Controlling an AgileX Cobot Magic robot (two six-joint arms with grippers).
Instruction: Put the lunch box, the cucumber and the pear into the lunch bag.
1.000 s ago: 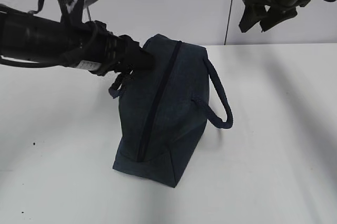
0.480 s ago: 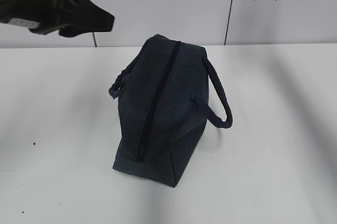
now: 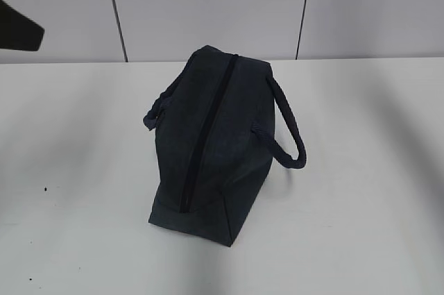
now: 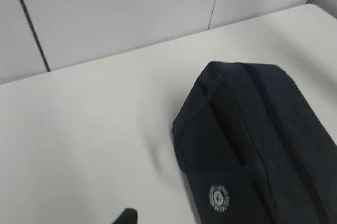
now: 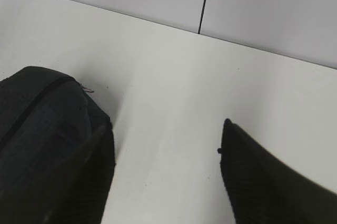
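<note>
A: What can't we make out here?

B: Plenty. The lunch bag [image 3: 215, 146] stands on the white table [image 3: 361, 184] with its black zipper [image 3: 207, 132] drawn along the whole top, so the inside is hidden. No lunch box, cucumber or pear shows in any view.

A: And the arms?

B: Nearly out of sight. In the exterior view only a dark sliver of the left gripper [image 3: 19, 29] pokes in at the left edge. Its own wrist view catches just one dark tip at the bottom border, so I can't see how its jaws stand; by the record they sit at a middling gap, and nothing shows between them.

A: The right gripper?

B: Gone from the exterior view. In the right wrist view the right gripper [image 5: 163, 155] shows two dark fingers [image 5: 263, 182] set wide apart with bare table between them, holding nothing. The left finger overlaps the bag's end in the picture; whether they touch, I can't tell.

A: Any detail on the bag?

B: A small silver ring pull [image 5: 87, 89] at one end, a round white logo [image 4: 219, 198] on the side, and one looped handle [image 3: 288, 132] hanging off the right.

A: What changed from a second ago?

B: Then the left arm reached over the bag's left handle and the right hung at top right. Both have pulled up and away; the bag hasn't moved.
</note>
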